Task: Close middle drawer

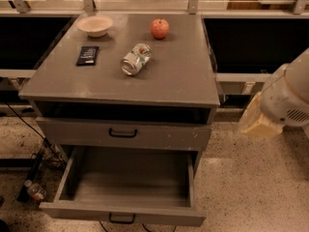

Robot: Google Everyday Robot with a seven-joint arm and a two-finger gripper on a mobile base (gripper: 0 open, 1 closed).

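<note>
The middle drawer (130, 185) is pulled far out at the bottom of the grey cabinet. It is wide, deep and empty, and its flat front carries a small black bar handle (121, 219). The grey drawer above it (123, 133) is shut. My gripper is in view. It shows white with beige fingers at the right edge, apart from the cabinet and to the right of the shut drawer.
On the cabinet top (183, 76) lie a white bowl (95, 25), a red apple (160, 28), a tipped can (135, 59) and a black packet (87, 55). Cables and a small bottle (35, 191) lie on the speckled floor at the left.
</note>
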